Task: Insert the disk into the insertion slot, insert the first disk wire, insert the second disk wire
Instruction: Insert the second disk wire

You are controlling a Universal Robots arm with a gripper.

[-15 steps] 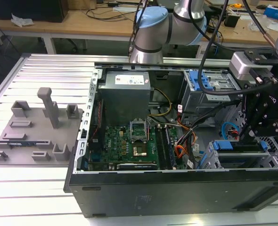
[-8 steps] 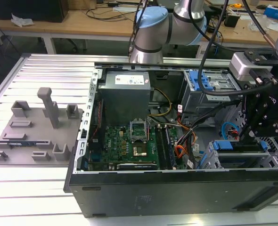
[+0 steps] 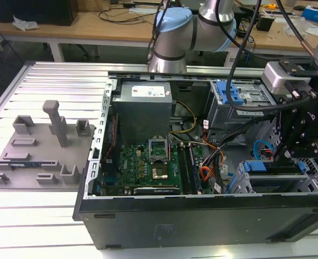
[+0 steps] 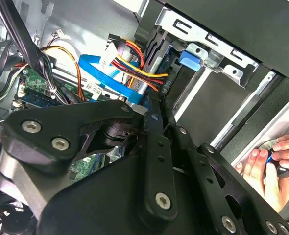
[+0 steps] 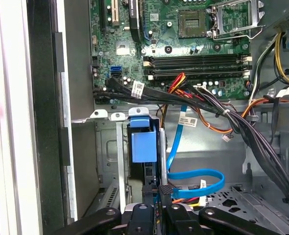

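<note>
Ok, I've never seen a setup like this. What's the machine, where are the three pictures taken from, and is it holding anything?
It is one robot arm working over an open computer case on a ribbed metal table. The exterior view looks on from off the arm; both wrist views ride on it, looking into the case. A grey fixture tray lies beside the case. In the first wrist view the claw is close to the blue cable and the blue-framed disk, which stands in the metal drive cage. Whether it grips anything, I cannot tell. A person's hand shows in the second wrist view.
</note>
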